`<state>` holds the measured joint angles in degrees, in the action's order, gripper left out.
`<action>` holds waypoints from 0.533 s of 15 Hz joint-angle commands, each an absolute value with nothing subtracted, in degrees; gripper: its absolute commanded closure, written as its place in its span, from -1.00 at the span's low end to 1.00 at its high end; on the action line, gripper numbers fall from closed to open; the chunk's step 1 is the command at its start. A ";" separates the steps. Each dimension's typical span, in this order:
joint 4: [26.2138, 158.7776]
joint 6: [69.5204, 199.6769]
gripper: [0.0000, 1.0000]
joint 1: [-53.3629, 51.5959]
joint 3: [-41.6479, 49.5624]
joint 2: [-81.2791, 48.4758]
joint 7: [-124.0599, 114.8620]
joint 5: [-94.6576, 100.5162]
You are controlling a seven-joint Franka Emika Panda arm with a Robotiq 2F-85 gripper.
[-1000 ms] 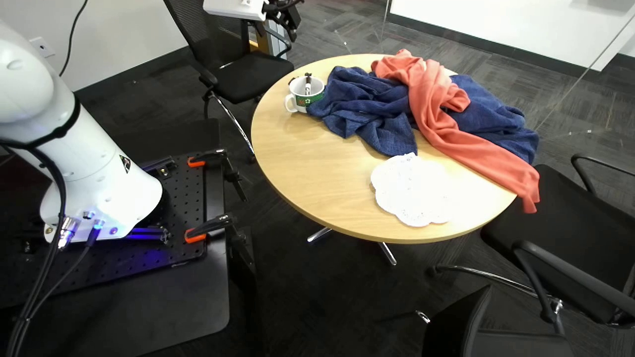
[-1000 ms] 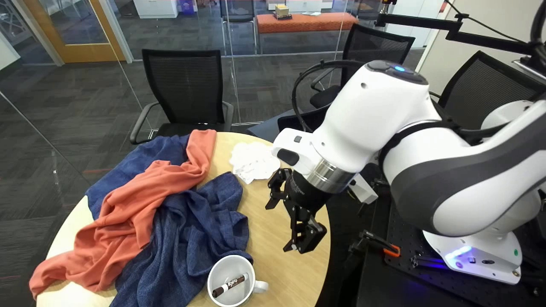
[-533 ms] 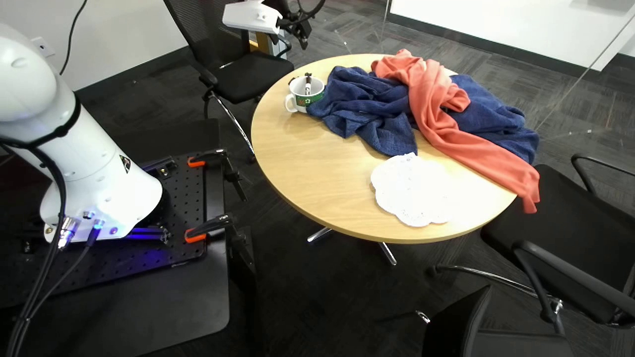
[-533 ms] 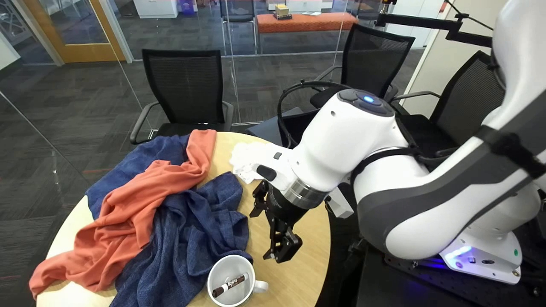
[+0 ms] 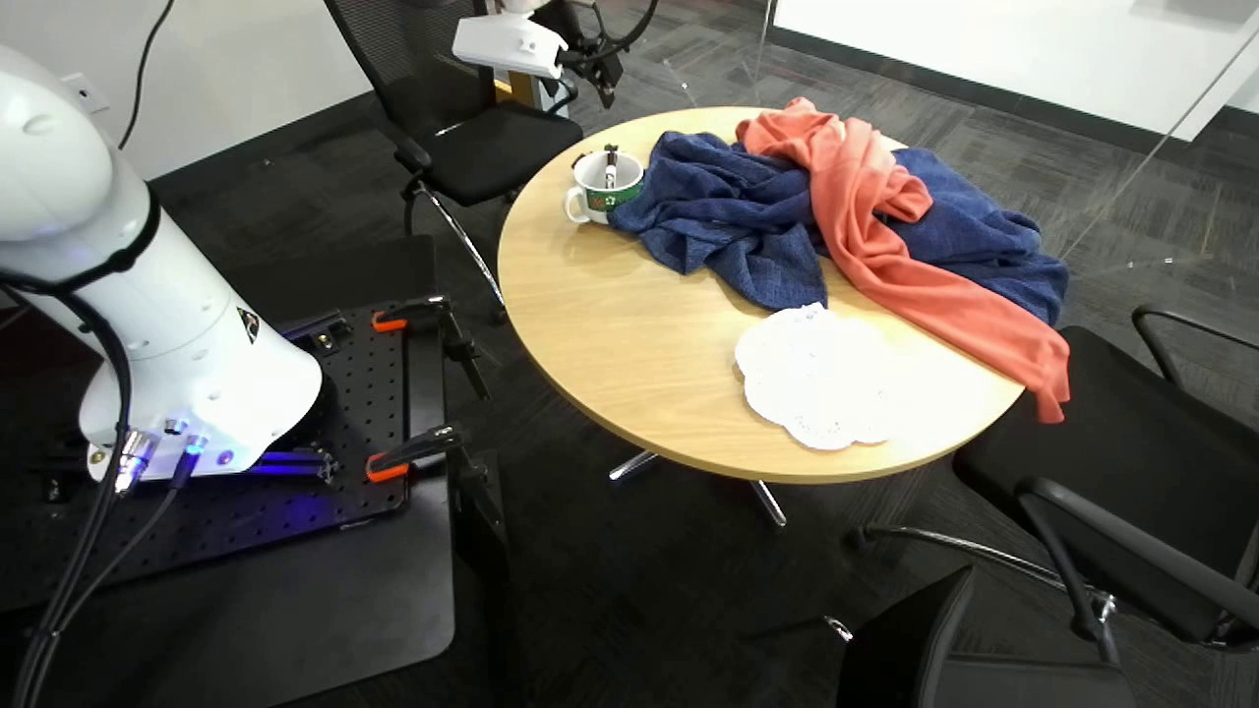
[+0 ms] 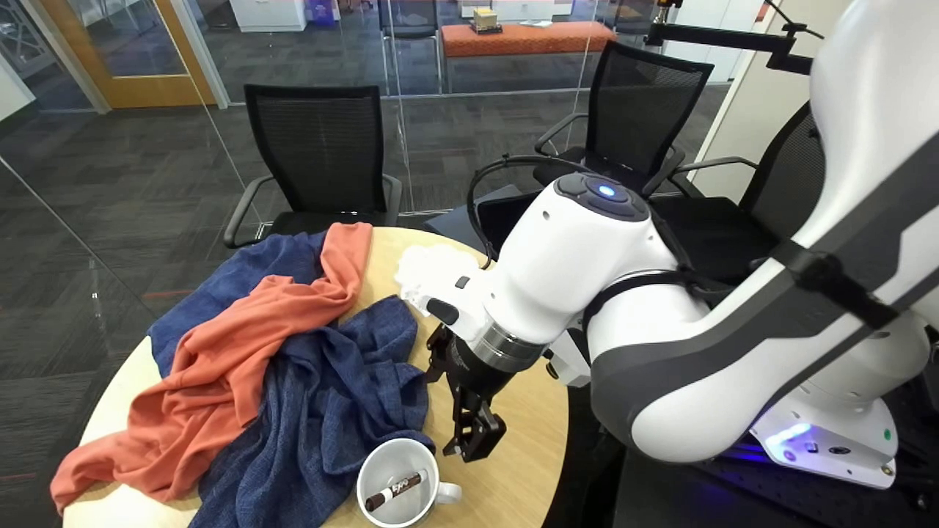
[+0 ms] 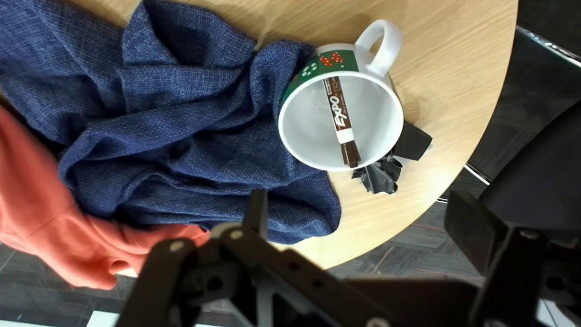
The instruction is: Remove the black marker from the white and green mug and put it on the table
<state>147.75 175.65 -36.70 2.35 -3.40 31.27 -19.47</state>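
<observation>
The white and green mug [image 7: 371,122] stands on the round wooden table [image 7: 454,77], against the navy cloth; both exterior views also show the mug [image 5: 596,203] [image 6: 380,463]. The black marker [image 7: 341,118] leans inside it, dark brown-black with a white band and EXPO lettering; it also shows in both exterior views [image 5: 611,173] [image 6: 396,491]. My gripper [image 7: 361,211] is open and empty. In an exterior view the gripper [image 6: 441,412] hangs tilted above the table, up and to the right of the mug, touching nothing. The other exterior view shows only part of it.
A navy cloth [image 5: 728,211] and an orange cloth [image 5: 866,221] lie bunched across the table. A white lacy cloth [image 5: 816,379] lies flat near the edge. Crumpled black pieces [image 7: 381,175] sit beside the mug. Black chairs [image 6: 315,154] stand around.
In an exterior view my arm and open gripper have moved left and somewhat down, closer to the mug. The mug, marker and cloths have not moved.
</observation>
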 commanded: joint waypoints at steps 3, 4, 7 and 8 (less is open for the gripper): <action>147.22 177.95 -1.00 -36.93 2.94 -5.59 30.78 -17.13; 146.90 178.29 -1.00 -36.98 2.89 -6.42 31.13 -16.71; 145.85 180.31 -1.00 -37.01 2.12 -9.10 32.26 -16.26; 145.42 180.95 -1.00 -36.82 1.44 -9.98 32.65 -16.45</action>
